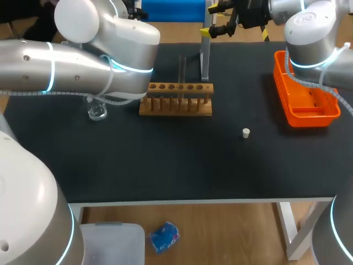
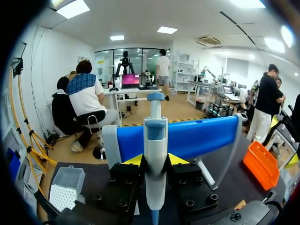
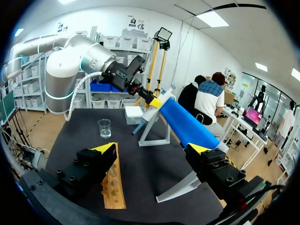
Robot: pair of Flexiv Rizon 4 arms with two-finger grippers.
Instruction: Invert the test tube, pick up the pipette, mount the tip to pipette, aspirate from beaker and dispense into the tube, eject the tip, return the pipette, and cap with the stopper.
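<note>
Left wrist view is showing you the pipette (image 2: pixel 155 140) standing straight up between the yellow tips of your left claw (image 2: pixel 155 161). Both tips are pressing on it, one from each side, so the claw is gripping it tight. The long blue stand (image 2: pixel 197 136) is sitting just behind the pipette. A white tip box (image 2: pixel 65 187) is lying on the black table (image 2: pixel 91 169) to one side of the claw. The orange tray (image 2: pixel 261 164) is showing on the other side.

Right wrist view is showing you that grip from farther off. The left claw is holding the pipette at the far end of the blue stand. Your right claw (image 3: pixel 151 151) is hanging with its fingers spread wide and nothing in them. The wooden rack (image 3: pixel 115 187) is lying under it, and the glass beaker (image 3: pixel 104 127) is standing past the rack.

In the head view the small white stopper (image 1: pixel 246 132) is sitting alone on the table. It is lying between the wooden rack and the orange tray, a bit nearer the front edge.
</note>
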